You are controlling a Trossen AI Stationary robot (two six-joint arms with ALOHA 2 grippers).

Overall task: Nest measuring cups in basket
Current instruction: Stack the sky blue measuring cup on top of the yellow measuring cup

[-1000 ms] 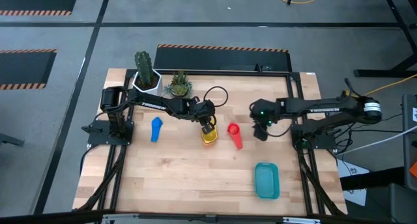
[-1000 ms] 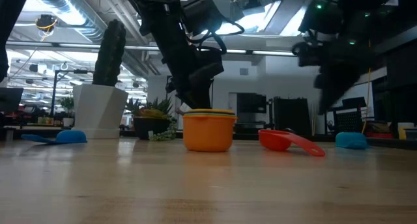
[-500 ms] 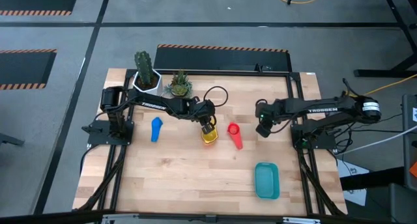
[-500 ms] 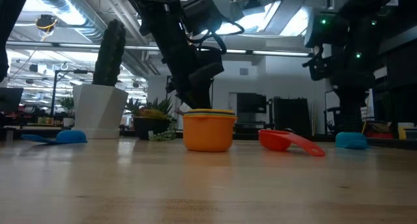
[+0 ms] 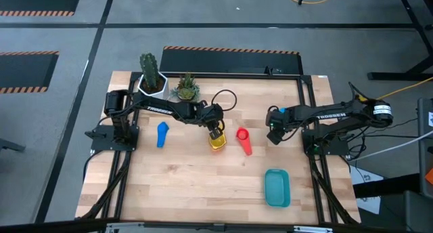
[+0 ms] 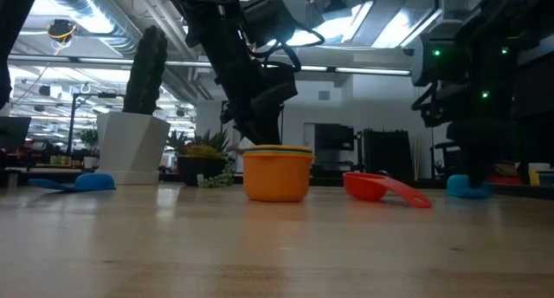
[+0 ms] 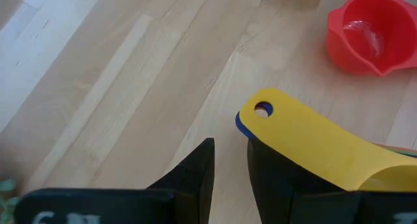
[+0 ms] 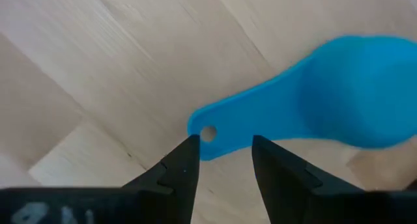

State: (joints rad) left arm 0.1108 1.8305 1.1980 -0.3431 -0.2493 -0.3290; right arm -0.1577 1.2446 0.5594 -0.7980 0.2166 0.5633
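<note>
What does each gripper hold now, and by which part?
Nothing is held. The right gripper stands open at the light blue cup's handle end; the left gripper stands open beside the yellow cup's handle.

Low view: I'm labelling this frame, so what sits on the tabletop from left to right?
Blue cup → white plant pot → small dark plant pot → orange cup stack → red cup → light blue cup.
</note>
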